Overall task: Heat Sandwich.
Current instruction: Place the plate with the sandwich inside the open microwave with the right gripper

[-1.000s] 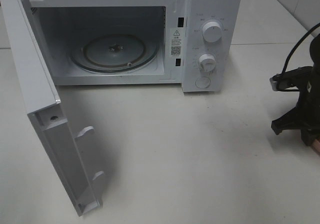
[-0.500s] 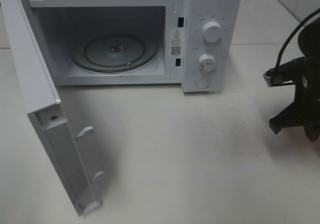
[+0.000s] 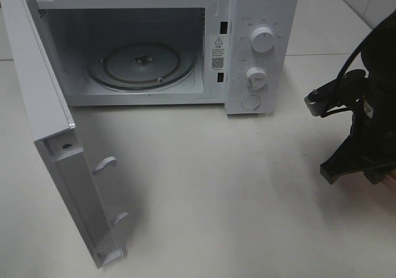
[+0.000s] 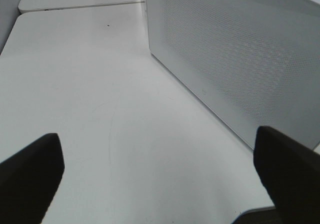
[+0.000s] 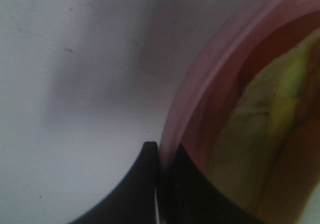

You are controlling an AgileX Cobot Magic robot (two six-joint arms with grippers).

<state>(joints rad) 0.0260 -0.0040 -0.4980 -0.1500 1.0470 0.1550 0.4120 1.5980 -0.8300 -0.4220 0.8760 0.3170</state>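
1. Fingers (image 5: 135, 194) of the black right gripper (image 5: 161, 151) are pinching the raised rim of the round pink plate (image 5: 210, 69), pressed tightly together with only that rim between them.
2. The sandwich (image 5: 270, 119), white bread with pale green lettuce and reddish-brown filling, is lying on that plate just inside the pinched rim, and the right wrist view is showing it blurred.
3. Gripper and plate are showing on the knob side of the white box-shaped microwave (image 3: 263, 18), forward of its front; the sandwich is not showing in the high view.
4. The microwave's white door (image 3: 49, 104) is standing wide open, exposing the round glass turntable (image 3: 142, 64).
5. The left gripper (image 4: 156, 149) is hovering over the white tabletop (image 4: 100, 84) beside a white perforated panel (image 4: 240, 59), its dark fingers spreading wide apart with only bare tabletop showing between them.
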